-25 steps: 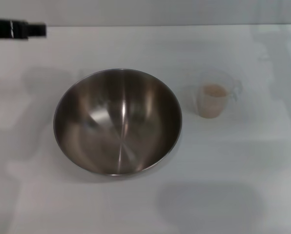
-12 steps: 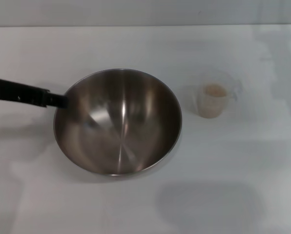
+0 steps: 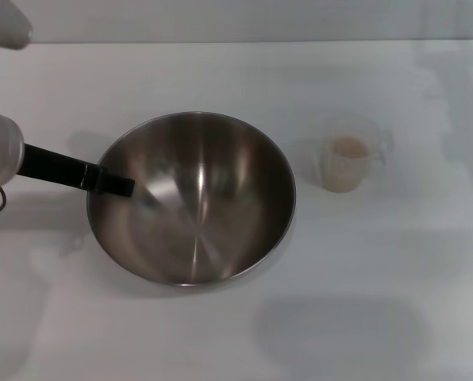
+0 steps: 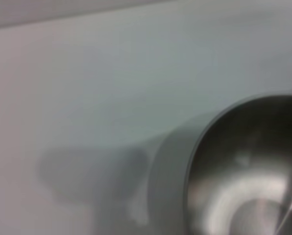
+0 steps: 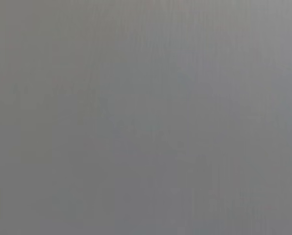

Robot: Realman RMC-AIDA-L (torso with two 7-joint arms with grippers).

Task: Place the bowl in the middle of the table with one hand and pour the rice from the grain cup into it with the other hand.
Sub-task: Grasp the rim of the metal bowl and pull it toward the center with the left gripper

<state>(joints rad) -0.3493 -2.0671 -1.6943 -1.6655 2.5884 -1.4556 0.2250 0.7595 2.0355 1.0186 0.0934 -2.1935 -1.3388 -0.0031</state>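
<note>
The large steel bowl (image 3: pixel 193 198) stands on the white table (image 3: pixel 363 317), a little left of centre. My left gripper (image 3: pixel 117 185) reaches in from the left, its black tip at the bowl's left rim, just over the edge. The left wrist view shows the bowl's rim and inside (image 4: pixel 249 181) close by. The clear grain cup (image 3: pixel 349 165) stands upright to the right of the bowl, apart from it, with beige rice (image 3: pixel 349 148) inside. My right gripper is out of view; its wrist view shows only plain grey.
The table's far edge (image 3: pixel 236 41) runs along the top of the head view. Bare tabletop lies in front of the bowl and to the right of the cup.
My left arm has swung down from the far left corner towards me and rightward, until its tip reached the bowl's left rim. The bowl and cup have not moved.
</note>
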